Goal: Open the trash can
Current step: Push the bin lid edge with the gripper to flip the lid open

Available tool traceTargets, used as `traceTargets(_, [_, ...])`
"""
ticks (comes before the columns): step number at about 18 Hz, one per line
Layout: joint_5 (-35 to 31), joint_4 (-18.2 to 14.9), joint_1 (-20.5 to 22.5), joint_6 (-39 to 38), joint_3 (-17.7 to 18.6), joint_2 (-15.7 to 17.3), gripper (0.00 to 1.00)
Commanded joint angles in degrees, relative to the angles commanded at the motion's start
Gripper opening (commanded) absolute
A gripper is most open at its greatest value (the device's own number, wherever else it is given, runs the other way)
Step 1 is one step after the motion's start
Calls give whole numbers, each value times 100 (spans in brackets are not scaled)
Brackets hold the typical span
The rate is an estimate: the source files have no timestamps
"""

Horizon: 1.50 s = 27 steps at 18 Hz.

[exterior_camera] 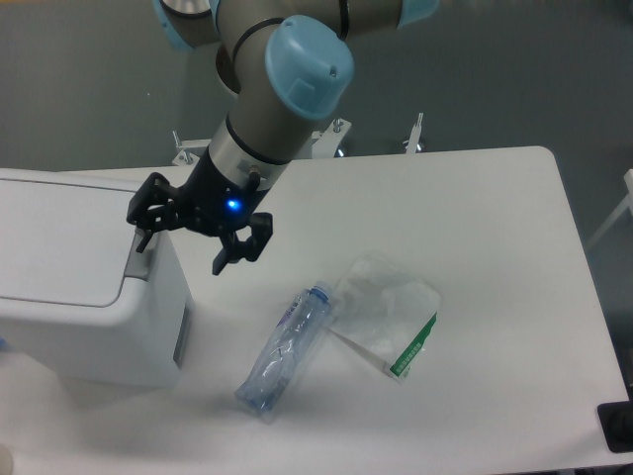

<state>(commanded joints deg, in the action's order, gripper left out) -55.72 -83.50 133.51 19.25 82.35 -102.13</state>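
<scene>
The trash can (79,287) runs off the left edge, and the gripper (188,237) hides the far part of its grey tab, so contact there cannot be told. The arm (287,79) is cut off at the top. A dark object (615,427) at the near right edge is too cropped to identify.

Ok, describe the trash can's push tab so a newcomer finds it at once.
Start at the big white trash can on the table's left edge. Follow its flat lid right: the push tab is the grey strip there, under the open hand, the bin top's only grey part.
</scene>
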Motion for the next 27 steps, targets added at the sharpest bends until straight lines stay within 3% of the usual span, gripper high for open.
traceTargets(20, [-97, 96, -9, -26, 9, -53, 100])
traceTargets(27, [-167, 299, 430, -44, -272, -35, 100])
